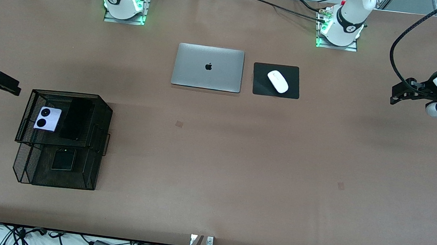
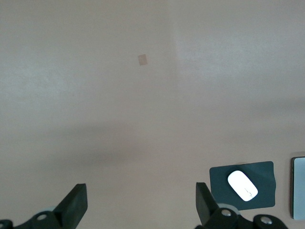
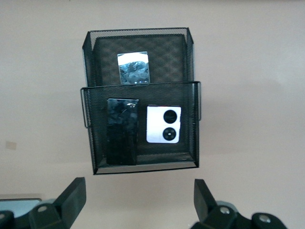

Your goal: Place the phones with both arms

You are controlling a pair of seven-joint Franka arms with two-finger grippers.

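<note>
Phones, all three, lay in a two-tier black mesh tray (image 1: 102,126) that stood toward the right arm's end of the table (image 1: 214,158). On the upper tier the lilac-white phone (image 1: 48,119) lay flat with its two round black lenses up, and the long slim black phone (image 1: 76,119) lay just beside it, at about its three o'clock in the front view. The small squarish black phone (image 1: 63,159) lay alone on the lower tier, at about six o'clock from the other two and nearer the front camera.

The right gripper (image 3: 138,202) hung in the air over the table just beside the tray's upper tier, its jaws spread wide with nothing between them; its own camera looked down on the tray and all three phones. The left gripper (image 2: 138,207) hung over bare table at the left arm's end, well apart from the tray, jaws likewise spread wide and holding nothing.

A closed silver laptop (image 1: 208,67) lay mid-table, nearer the arm bases. At its three o'clock in the front view a white mouse (image 1: 277,81) rested on a black mouse pad (image 1: 261,84).
</note>
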